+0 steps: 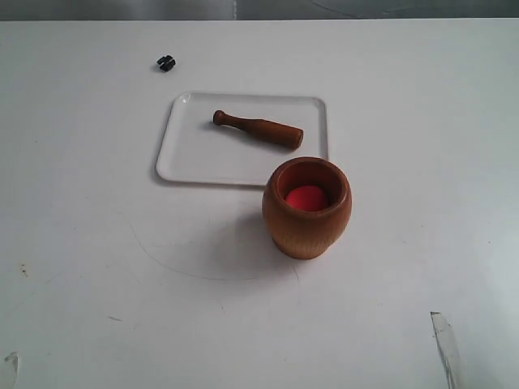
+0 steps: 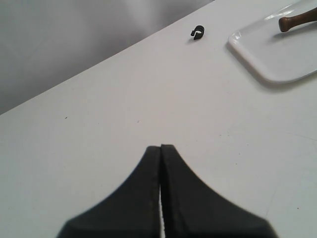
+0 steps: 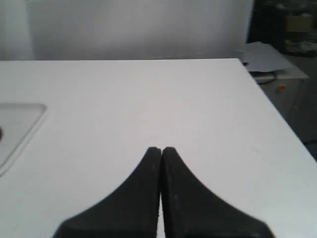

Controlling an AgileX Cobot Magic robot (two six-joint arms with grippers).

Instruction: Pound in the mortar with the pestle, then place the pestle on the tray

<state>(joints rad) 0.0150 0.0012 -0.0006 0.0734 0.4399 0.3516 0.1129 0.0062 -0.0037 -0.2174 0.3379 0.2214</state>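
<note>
Okay, we see the left pincer (image 2: 161,146) with its tips pressed together on nothing, hanging over bare worktop (image 2: 99,109). Well ahead of it sits the tray (image 2: 267,54). The pestle (image 2: 297,21) lies flat on that tray, knob end nearer this pincer. A small black clip (image 2: 197,32) rests on the worktop, also ahead of this pincer, near the tray. We see the right pincer (image 3: 161,148) likewise together and empty over bare worktop, with a tray corner well apart from it. The mortar (image 1: 306,235) stands upright, far from both pincers, just beside the tray's corner; touching or not, we cannot tell. Something red (image 1: 306,197) sits inside it.
</note>
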